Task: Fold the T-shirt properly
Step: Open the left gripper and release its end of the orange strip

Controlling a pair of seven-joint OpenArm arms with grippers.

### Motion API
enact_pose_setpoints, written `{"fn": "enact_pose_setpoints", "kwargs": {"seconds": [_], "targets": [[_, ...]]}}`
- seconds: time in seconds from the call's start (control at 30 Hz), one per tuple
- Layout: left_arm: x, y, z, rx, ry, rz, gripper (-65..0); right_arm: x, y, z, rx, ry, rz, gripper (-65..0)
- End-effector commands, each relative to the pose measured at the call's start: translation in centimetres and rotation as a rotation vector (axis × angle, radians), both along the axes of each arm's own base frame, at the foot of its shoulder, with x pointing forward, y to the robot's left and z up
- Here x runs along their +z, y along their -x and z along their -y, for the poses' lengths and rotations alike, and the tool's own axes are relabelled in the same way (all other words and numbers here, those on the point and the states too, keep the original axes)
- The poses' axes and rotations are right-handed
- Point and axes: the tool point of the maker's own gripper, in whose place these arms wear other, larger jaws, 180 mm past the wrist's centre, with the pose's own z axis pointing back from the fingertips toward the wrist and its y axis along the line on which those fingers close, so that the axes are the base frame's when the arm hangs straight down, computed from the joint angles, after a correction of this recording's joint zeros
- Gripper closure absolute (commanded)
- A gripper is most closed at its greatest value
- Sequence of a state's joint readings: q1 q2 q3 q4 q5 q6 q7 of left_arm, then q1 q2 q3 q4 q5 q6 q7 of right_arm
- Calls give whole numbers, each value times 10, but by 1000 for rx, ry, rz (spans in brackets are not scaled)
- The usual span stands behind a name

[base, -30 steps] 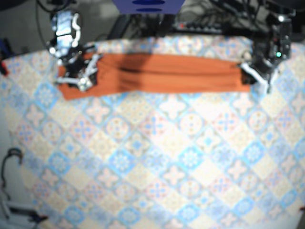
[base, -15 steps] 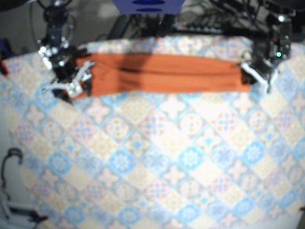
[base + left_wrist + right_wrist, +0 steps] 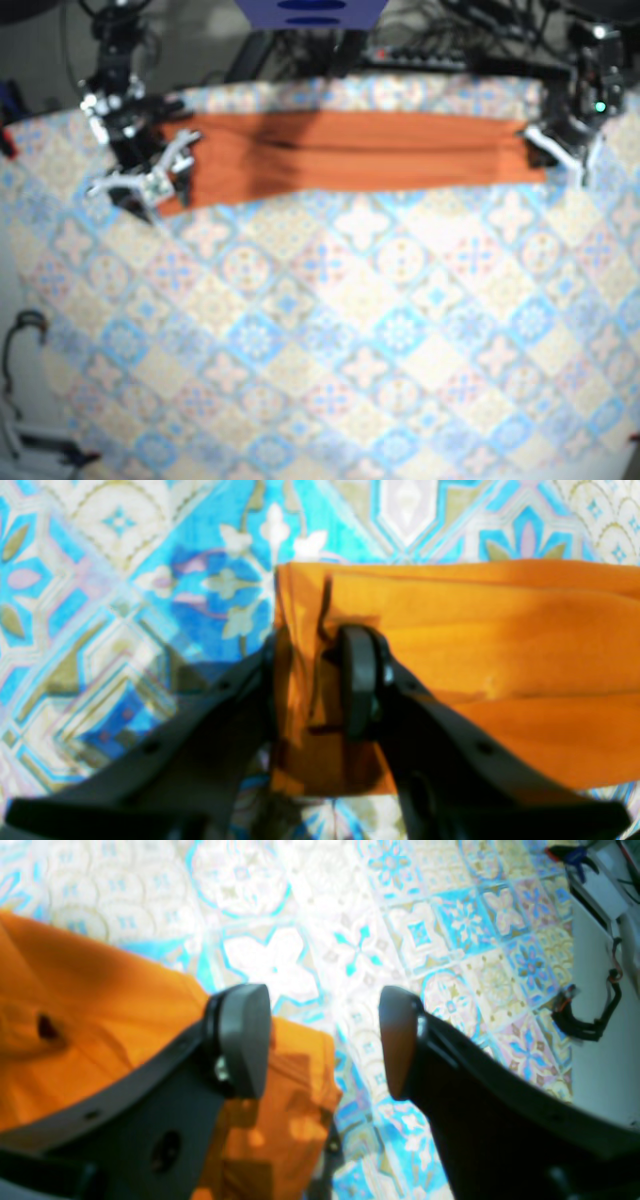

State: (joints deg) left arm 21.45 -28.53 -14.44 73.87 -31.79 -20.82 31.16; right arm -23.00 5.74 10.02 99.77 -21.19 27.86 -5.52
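Observation:
The orange T-shirt (image 3: pixel 350 150) lies folded into a long narrow strip across the far side of the patterned table (image 3: pixel 350 330). My left gripper (image 3: pixel 548 148) is at the strip's right end. In the left wrist view the left gripper (image 3: pixel 315 680) is shut on the T-shirt (image 3: pixel 475 645), pinching its bunched edge. My right gripper (image 3: pixel 148 180) hovers at the strip's left end. In the right wrist view the right gripper (image 3: pixel 325 1040) stands open with only tablecloth between its fingers, while the T-shirt (image 3: pixel 100 1000) lies under and beside the left finger (image 3: pixel 245 1035).
A blue object (image 3: pixel 310 12) and dark cables (image 3: pixel 450 45) sit behind the table's far edge. More cables (image 3: pixel 25 335) hang off the near left. The table's side edge and a white surface with wires (image 3: pixel 600 990) show in the right wrist view.
The right gripper has let go of the shirt's left end, opened and drawn back to the left. The left gripper has pulled the strip to the right and slightly farther back.

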Motion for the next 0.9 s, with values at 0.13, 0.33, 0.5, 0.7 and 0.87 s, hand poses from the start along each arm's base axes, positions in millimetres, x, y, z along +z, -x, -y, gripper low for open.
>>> {"fn": "enact_pose_setpoints", "kwargs": {"seconds": [0.13,0.33,0.5,0.7,0.87], "targets": [[2,2,-9,0,-28,-16,-309,12,-6,0,5,-8,46,-341],[2,1,-7,-5,-26,-17,-533,10,-5,0,4,-8,41,-341],[9,-4,-11,36,11,14,-576,12,-6,0,5,-7,46,-341],[17,1,-16,89,107,5,-576,13,-6,0,6,-7,49,-339],[22,12,-19,138,189,-12,-576,13,-6,0,6,-4,48,-339]]}}
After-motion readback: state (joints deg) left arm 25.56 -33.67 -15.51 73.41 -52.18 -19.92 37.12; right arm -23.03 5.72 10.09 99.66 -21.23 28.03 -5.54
